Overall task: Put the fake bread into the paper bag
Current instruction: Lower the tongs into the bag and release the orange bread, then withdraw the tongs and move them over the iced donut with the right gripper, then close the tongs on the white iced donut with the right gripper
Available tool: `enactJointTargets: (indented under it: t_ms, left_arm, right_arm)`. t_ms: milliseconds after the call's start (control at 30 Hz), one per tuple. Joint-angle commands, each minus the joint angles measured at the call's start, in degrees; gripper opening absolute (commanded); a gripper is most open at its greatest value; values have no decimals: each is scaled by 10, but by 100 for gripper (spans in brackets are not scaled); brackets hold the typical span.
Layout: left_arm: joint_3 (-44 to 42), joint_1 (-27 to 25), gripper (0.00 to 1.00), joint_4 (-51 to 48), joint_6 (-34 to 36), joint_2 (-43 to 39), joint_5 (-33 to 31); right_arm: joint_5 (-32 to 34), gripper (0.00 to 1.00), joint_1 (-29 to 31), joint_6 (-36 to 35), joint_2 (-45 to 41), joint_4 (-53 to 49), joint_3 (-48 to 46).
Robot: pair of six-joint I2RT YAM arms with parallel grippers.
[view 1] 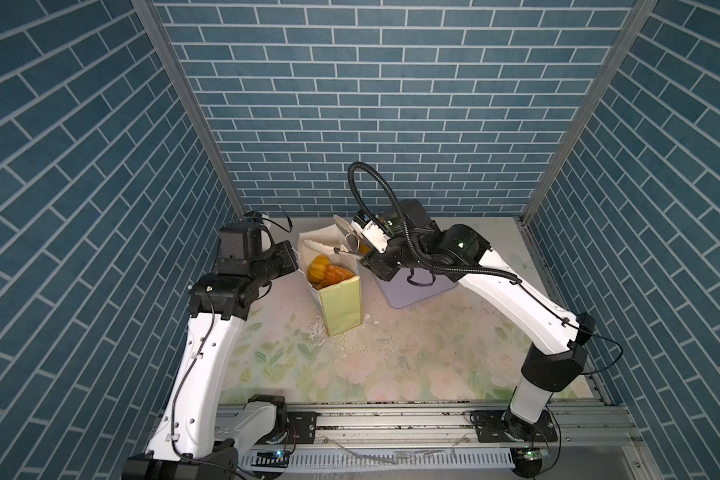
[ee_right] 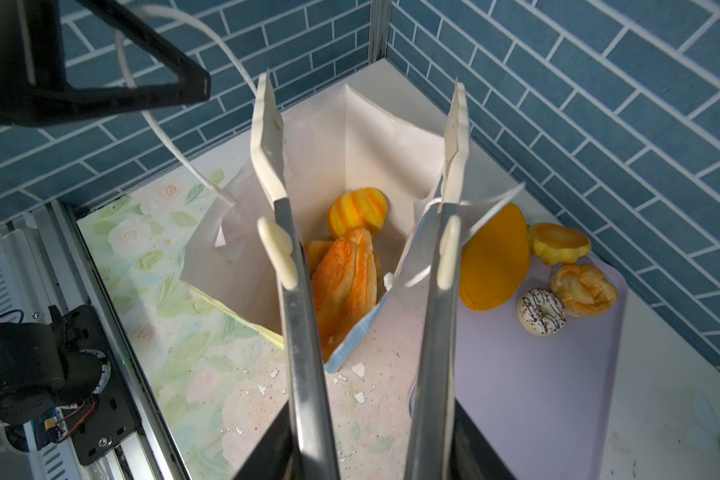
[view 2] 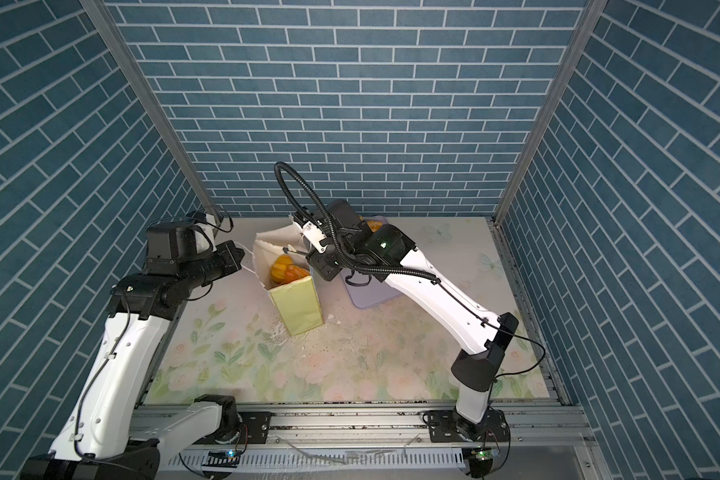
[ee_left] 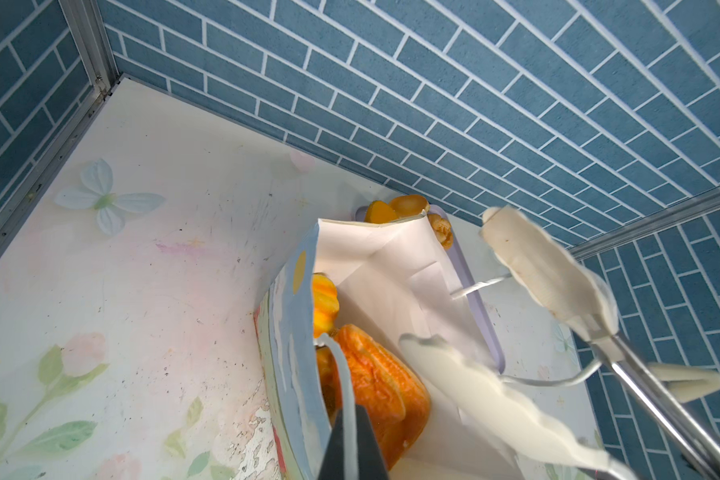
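Observation:
The paper bag [view 1: 344, 307] stands open in mid-table, its white lining [ee_right: 387, 137] showing. Inside lie a striped orange bun [ee_right: 358, 210] and a golden ridged loaf [ee_right: 346, 278]. My left gripper [ee_left: 352, 453] is shut on the bag's white cord handle [ee_left: 344, 374] at the near rim. My right gripper [ee_right: 371, 449] is part open around metal tongs [ee_right: 304, 332]. Their white tips [ee_right: 267, 137] are spread over the bag mouth with nothing between them. More fake bread lies on the lavender tray [ee_right: 537, 395]: an orange oval loaf [ee_right: 491, 266], a yellow bun [ee_right: 560, 243], a puff pastry [ee_right: 582, 289] and a white-iced doughnut [ee_right: 541, 311].
The tray [view 1: 416, 297] sits right of the bag, partly under my right arm. The tiled back wall and corner post stand close behind bag and tray. White flakes [ee_right: 358, 370] dot the floral tabletop [view 1: 391, 365] in front of the bag.

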Motion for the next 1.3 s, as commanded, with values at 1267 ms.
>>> enactJointTargets:
  t_ms: [1267]
  left_arm:
    - [30, -3, 0, -6, 62, 12, 9]
  right_arm:
    - [34, 49, -271, 133, 33, 151, -251]
